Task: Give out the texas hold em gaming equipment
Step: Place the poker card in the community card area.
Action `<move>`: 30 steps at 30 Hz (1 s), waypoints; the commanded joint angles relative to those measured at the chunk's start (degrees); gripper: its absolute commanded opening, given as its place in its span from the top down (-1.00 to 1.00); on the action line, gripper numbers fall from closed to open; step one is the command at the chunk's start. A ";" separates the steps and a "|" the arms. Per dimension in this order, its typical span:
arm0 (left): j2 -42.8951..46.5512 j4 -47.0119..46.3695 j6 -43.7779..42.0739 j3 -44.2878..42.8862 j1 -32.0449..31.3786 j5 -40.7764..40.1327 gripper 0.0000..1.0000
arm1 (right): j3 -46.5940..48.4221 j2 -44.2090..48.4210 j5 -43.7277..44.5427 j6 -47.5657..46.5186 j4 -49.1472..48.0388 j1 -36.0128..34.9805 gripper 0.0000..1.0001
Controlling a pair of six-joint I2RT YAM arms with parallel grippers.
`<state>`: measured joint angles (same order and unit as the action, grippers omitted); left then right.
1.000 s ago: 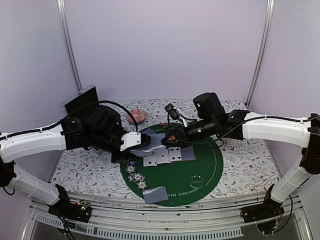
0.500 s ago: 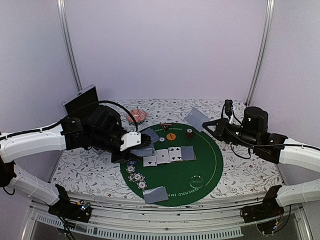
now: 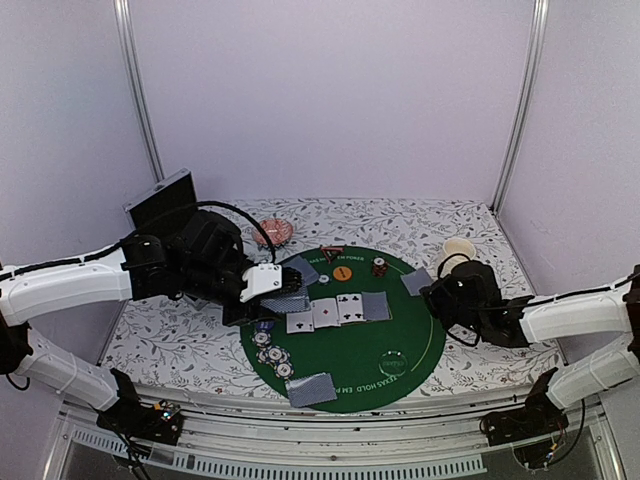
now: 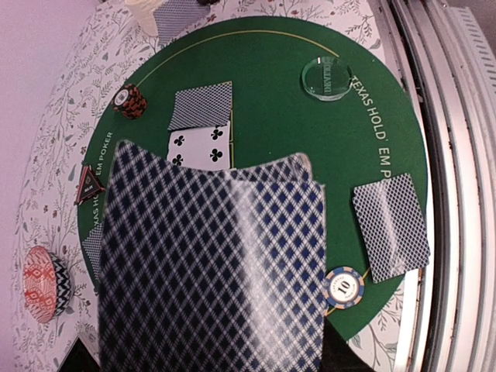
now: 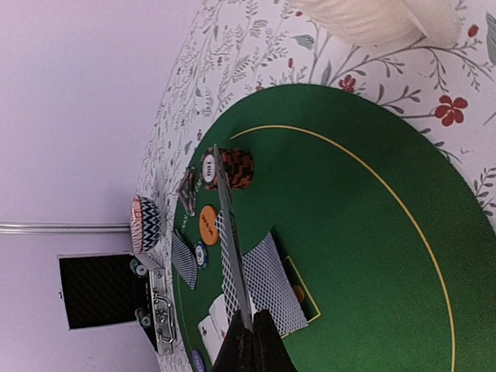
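Green round mat (image 4: pixel 271 54): white print "TEXAS HOLD' EM P…" along its rim, the rest cut off. Blue-edged poker chip (image 4: pixel 344 286): "10". Face-up card (image 4: pixel 200 149): black club pips, index unreadable. Clear round disc (image 4: pixel 325 77) and orange button disc (image 5: pixel 208 224): lettering too small to read.

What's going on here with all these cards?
Poker is being dealt on a round green felt mat. The left claw holds a stack of blue-diamond-backed playing cards over the mat's left side. The right claw pinches a single card at the right edge. A row of dealt cards lies mid-mat, striped poker chips front-left.
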<state>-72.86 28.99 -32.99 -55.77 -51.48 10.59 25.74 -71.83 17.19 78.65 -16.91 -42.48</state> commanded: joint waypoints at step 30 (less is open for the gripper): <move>2.07 -1.66 -0.58 0.13 -0.71 -0.41 0.13 | -0.83 -24.02 -6.18 20.71 -21.27 -2.18 0.39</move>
<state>-72.62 28.97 -33.04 -55.77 -51.48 10.02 26.55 -97.65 11.92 97.62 -36.27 -43.88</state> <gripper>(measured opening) 0.437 0.263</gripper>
